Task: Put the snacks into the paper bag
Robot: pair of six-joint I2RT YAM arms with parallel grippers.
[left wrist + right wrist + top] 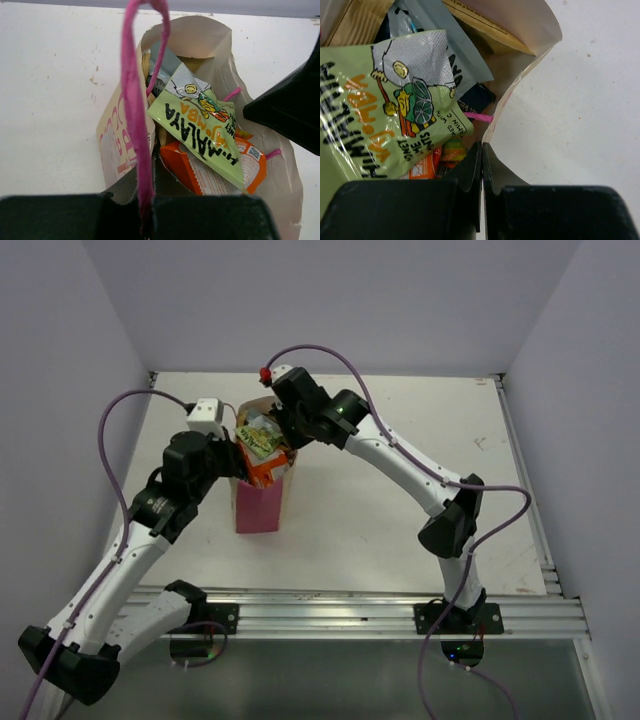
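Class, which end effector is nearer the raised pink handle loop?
Left. The left end effector is shut on the handle. The right end effector pinches the rim of the bag across the opening.

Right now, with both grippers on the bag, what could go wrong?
1. Left gripper is shut on the cord handle and right gripper pinches the paper bag rim; pulling apart could tear paper or cord.
2. The green packet and orange pack stick above the rim; a tilt could spill them.
3. The bag is tall and narrow, so a release with sideways drag might tip it.
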